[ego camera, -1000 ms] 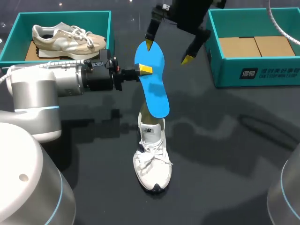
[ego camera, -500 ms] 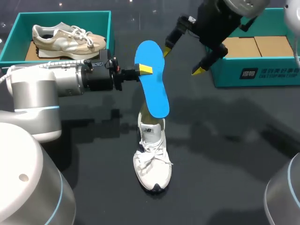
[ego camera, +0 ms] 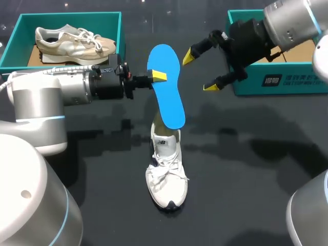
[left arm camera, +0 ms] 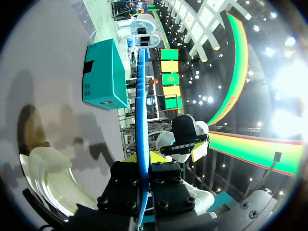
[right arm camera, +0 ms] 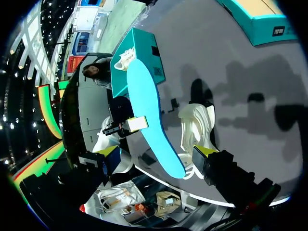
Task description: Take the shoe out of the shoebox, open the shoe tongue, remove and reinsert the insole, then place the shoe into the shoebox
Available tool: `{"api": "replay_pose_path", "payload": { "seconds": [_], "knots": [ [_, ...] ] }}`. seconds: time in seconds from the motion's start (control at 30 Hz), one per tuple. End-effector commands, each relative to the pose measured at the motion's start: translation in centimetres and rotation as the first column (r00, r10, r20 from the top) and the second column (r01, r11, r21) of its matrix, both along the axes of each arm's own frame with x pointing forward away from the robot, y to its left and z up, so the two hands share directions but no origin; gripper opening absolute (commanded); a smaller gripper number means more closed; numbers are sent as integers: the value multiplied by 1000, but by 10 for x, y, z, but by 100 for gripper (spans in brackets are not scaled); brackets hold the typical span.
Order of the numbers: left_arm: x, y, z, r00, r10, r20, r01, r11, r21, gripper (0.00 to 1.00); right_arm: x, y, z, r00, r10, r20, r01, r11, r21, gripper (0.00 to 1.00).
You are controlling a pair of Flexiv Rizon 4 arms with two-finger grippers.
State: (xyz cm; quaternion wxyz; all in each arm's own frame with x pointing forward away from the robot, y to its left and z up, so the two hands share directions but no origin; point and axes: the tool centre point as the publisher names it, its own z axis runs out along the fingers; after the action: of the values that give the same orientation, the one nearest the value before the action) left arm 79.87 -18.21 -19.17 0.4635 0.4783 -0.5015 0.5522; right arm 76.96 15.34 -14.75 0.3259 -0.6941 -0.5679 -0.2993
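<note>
Dark tabletop (ego camera: 246, 169) carries the white shoe (ego camera: 165, 169). Over it the left gripper (ego camera: 156, 76) clamps the blue insole (ego camera: 166, 87) by its edge, upright, lower end at the shoe's opening. Reinsertion likely wants a straight downward slide. Beside the insole the right gripper (ego camera: 199, 72) hangs spread and empty, near the right shoebox (ego camera: 277, 79); a beige shoe (ego camera: 72, 41) lies in the left shoebox (ego camera: 15, 38).

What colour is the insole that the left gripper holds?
The insole is bright blue; the head view shows it best.

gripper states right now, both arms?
Left gripper: closed on the blue insole.
Right gripper: open, holding nothing.
</note>
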Motion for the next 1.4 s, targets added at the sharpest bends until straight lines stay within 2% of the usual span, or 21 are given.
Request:
{"api": "replay_pose_path", "payload": {
  "seconds": [0.03,0.43,0.63,0.77,0.87,0.93,0.97,1.4],
  "knots": [
    [-1,0,0,1000,2,0,-2,1000,0,0,-3,-2,-12,998,-49,42,32,941,338,100],
    [-1,0,0,1000,2,0,-2,1000,0,0,-1,-6,-24,996,-54,78,19,919,395,100],
    [-5,9,6,993,-3,119,9,999,-47,0,0,-7,-24,993,-48,108,-2,907,422,100],
    [-3,15,16,969,-17,245,34,997,-64,0,3,-7,-24,992,-39,120,-18,900,436,100],
    [-4,20,29,923,-26,384,62,995,-80,0,4,-7,-22,992,-30,126,-30,893,450,100],
    [-6,23,40,841,-32,541,83,994,-71,0,5,-7,-21,991,-25,128,-36,890,454,100],
    [-9,25,45,764,-18,645,77,995,-63,0,5,-7,-21,991,-25,128,-36,890,454,100],
    [-9,25,45,764,-18,645,77,995,-63,0,5,-7,-21,991,-25,128,-36,890,454,100]
  ]
}}
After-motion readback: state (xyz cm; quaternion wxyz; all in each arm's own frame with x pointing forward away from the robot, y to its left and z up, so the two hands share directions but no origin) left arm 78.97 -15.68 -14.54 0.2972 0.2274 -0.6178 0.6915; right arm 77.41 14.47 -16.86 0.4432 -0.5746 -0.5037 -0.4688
